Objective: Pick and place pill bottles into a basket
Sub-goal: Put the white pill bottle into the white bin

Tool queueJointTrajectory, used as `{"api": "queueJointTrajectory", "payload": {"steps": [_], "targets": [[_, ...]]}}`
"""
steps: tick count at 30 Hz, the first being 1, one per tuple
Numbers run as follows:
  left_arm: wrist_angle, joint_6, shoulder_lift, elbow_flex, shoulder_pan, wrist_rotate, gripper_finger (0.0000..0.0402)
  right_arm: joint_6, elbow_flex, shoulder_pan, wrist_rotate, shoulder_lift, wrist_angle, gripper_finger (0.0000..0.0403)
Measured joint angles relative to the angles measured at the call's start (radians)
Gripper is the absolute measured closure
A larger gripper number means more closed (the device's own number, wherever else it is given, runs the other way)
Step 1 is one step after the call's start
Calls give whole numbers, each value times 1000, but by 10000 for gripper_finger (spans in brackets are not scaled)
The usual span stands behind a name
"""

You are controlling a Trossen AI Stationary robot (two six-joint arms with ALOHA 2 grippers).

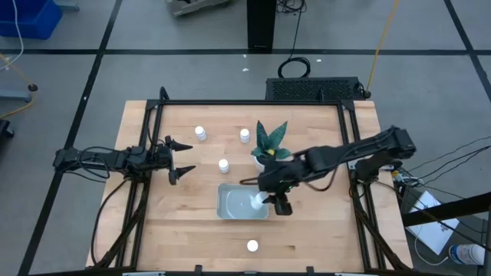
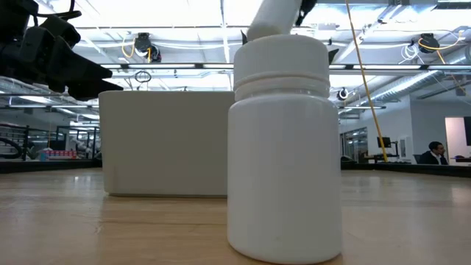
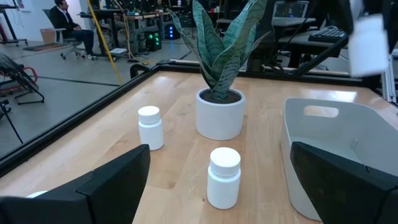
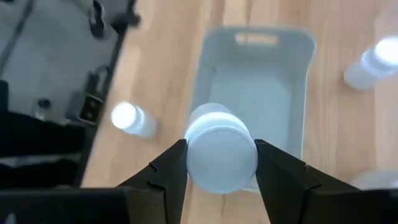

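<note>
A lone pill bottle (image 1: 252, 246) stands on the wooden table (image 1: 176, 230) near its front edge, filling the low view. Just behind it, the right gripper (image 1: 270, 199) hangs over the right end of the grey-blue basket (image 1: 232, 202), its jaws pinching another white bottle (image 4: 221, 149) by the sides. To the left, the left gripper (image 1: 182, 156) hovers with jaws spread wide. Farther back, three more bottles (image 1: 224, 165) (image 1: 200, 133) (image 1: 245, 136) stand upright beside a potted plant (image 1: 268, 146).
</note>
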Motion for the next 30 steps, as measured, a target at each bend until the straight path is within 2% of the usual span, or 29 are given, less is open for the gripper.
{"api": "queueJointTrajectory", "payload": {"steps": [4,20,24,30], "targets": [[0,0,0,0,0,0,7,-33,0,3,55,64,-43,250],[0,0,0,0,0,0,7,-73,3,-6,124,219,-15,253],[0,0,0,0,0,0,7,-93,42,-11,158,257,-46,250],[0,0,0,0,0,0,7,-140,146,-16,155,344,-144,253]]}}
